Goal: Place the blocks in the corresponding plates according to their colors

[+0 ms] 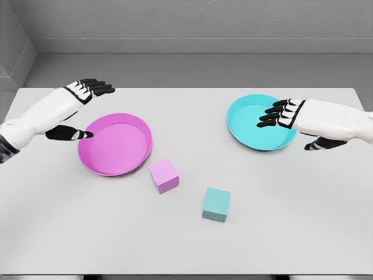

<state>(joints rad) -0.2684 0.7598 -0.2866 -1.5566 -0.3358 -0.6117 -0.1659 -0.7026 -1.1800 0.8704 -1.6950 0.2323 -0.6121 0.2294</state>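
A pink block (164, 175) lies on the white table just right of and below the pink plate (129, 121). A cyan block (216, 205) sits further right and nearer the front edge. The cyan plate (243, 111) stands at the back right and holds nothing. My left hand (81, 108) hovers at the pink plate's left rim, fingers spread, thumb over the rim, holding nothing. My right hand (285, 123) hovers over the cyan plate's right side, fingers extended and empty. Both blocks are well apart from both hands.
The white table (186, 245) spans the view; its back edge meets a grey floor and wall. Both plates sit in the table's far half, the blocks between them toward the front.
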